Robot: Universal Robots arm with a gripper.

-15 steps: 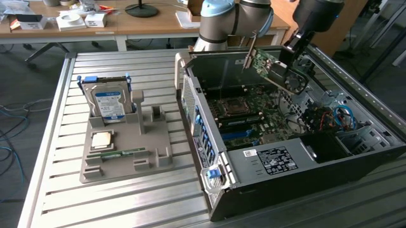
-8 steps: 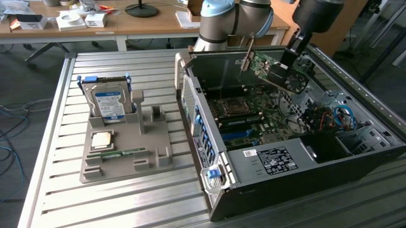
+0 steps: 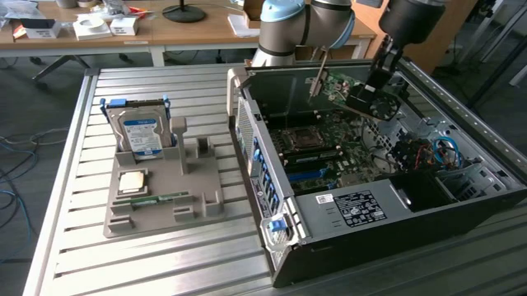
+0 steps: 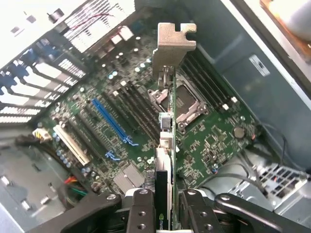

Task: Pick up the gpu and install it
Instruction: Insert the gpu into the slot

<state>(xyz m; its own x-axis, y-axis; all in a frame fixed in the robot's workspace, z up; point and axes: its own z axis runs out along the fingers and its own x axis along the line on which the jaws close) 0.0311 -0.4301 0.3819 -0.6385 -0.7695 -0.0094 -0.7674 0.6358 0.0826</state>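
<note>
The slatted metal counter [image 3: 74,185] carries an open computer case [image 3: 284,246] lying on its side, its motherboard [image 3: 325,154] facing up. Reading the exterior view as a clock face, the case fills the span from 1 to 5 o'clock. A grey parts tray [image 3: 165,203] sits at 9 o'clock, well apart from the work, with a hard drive [image 3: 142,132] upright in it and a processor chip [image 3: 132,182] and a memory stick [image 3: 152,200] lying flat.

The gpu [image 3: 350,92] is off the tray and in the air at about 2 o'clock, above the case's open side and tilted. The pincer [image 3: 374,83] is pinching it by one end.

In the wrist view the card [image 4: 165,160] shows edge-on, clamped between the two fingers [image 4: 141,208]. Its long axis runs straight away from the pincer [image 4: 164,204] to the silver end bracket [image 4: 172,41] at the far end. It seems to hang clear of the motherboard [image 4: 209,141] below, touching nothing.

What matters here is how the card's lower edge lies against the long blue slot [image 4: 112,121]. That slot lies off to one side of the card, not beneath it. It also runs at a slant to the card's long axis, so the two are neither parallel nor in line. The card hangs over the processor socket [image 4: 187,104] instead.
</note>
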